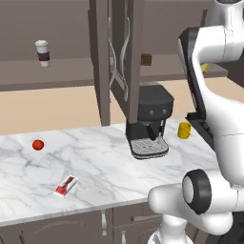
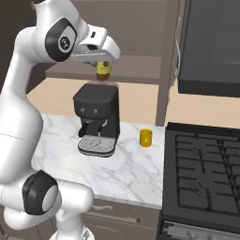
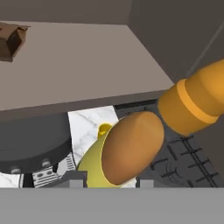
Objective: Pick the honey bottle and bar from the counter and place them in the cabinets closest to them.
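Observation:
My gripper (image 2: pixel 103 64) is shut on the honey bottle (image 2: pixel 103 71), which hangs amber and brown just above the coffee machine (image 2: pixel 97 117) and in front of the open cabinet (image 1: pixel 119 57). Close up in the hand view, the honey bottle (image 3: pixel 131 146) fills the lower middle, with the cabinet's shelf (image 3: pixel 65 65) just beyond it. The bar (image 1: pixel 66 185), in a red-and-white wrapper, lies flat on the white marble counter (image 1: pixel 100 164) near its front edge, left of the arm.
A yellow mug (image 2: pixel 146 138) stands right of the coffee machine, beside the black stove (image 2: pixel 206 164). A red ball (image 1: pixel 38 144) rests at the counter's left. A brown box (image 3: pixel 11 39) sits on the shelf. A paper cup (image 1: pixel 43 52) stands on a far-left shelf.

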